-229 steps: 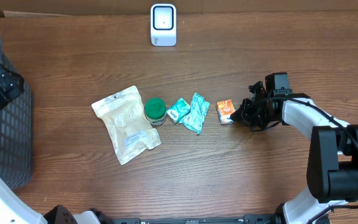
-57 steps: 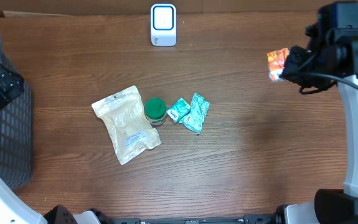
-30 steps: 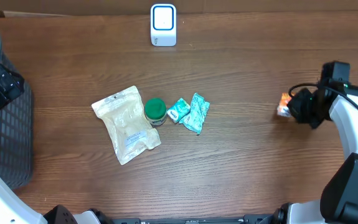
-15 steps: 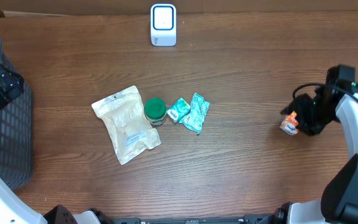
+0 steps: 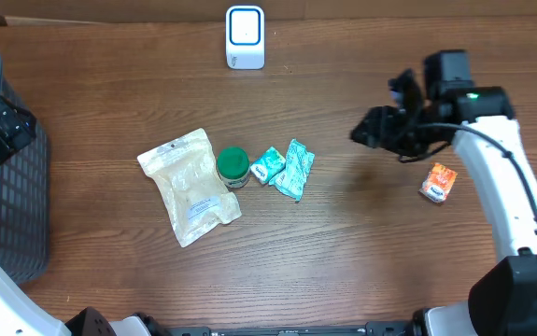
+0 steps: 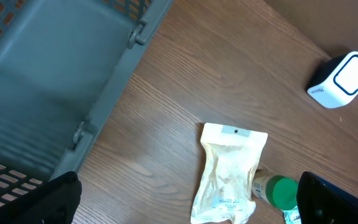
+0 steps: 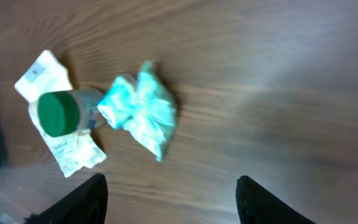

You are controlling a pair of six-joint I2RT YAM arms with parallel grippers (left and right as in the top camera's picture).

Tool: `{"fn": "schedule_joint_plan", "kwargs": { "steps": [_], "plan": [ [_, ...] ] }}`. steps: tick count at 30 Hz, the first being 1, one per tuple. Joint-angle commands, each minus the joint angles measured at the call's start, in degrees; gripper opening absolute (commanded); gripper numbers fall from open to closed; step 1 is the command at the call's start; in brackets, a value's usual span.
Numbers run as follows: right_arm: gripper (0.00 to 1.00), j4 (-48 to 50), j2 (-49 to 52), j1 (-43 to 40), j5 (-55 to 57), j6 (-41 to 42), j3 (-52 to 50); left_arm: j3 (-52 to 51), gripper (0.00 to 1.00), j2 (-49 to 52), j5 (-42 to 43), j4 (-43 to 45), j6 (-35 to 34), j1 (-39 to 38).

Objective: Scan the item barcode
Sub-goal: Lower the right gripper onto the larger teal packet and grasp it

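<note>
A white barcode scanner (image 5: 245, 37) stands at the table's far edge, and the left wrist view shows the same scanner (image 6: 343, 81). A small orange packet (image 5: 438, 182) lies on the table at the right, free of any grip. My right gripper (image 5: 366, 131) hovers up and to the left of it, open and empty; its view faces the teal packets (image 7: 141, 109) and the green-lidded jar (image 7: 58, 114), with the gripper (image 7: 169, 205) holding nothing. My left gripper (image 5: 7, 131) sits wide open over the basket at the far left, also empty (image 6: 185, 208).
A dark mesh basket (image 5: 11, 205) fills the left edge. In the middle lie a clear pouch (image 5: 189, 185), a green-lidded jar (image 5: 233, 166) and two teal packets (image 5: 285, 168) in a row. Bare wood lies between the teal packets and the orange packet.
My right gripper opened and left the orange packet on the table at the right, then rose and swung left toward the middle. The left arm has not moved.
</note>
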Motion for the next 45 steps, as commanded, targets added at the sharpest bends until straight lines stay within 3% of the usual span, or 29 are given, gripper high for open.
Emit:
{"fn": "schedule_joint_plan", "kwargs": {
  "steps": [1,8,16,19,25,45],
  "plan": [
    [0.59,3.63,-0.33,3.17,1.9,-1.09,0.81,0.52,1.0,0.24,-0.13,0.13,-0.55,0.2],
    [0.52,11.23,0.74,6.8,1.97,-1.36,1.51,0.52,1.0,0.24,-0.13,0.11,-0.55,0.2],
    [0.53,9.7,12.37,9.88,4.44,-8.74,3.52,0.52,1.0,0.24,-0.13,0.13,-0.55,0.2],
    [0.54,9.42,15.96,9.97,3.65,-11.32,3.52,0.52,1.0,0.24,-0.13,0.11,-0.55,0.2],
    [0.68,10.01,19.02,9.97,3.17,-15.15,3.5,0.52,1.0,0.24,-0.13,0.11,-0.55,0.2],
    [0.71,10.91,24.13,9.97,-0.5,-17.66,3.45,0.52,1.0,0.24,-0.13,0.13,-0.55,0.2]
  ]
}}
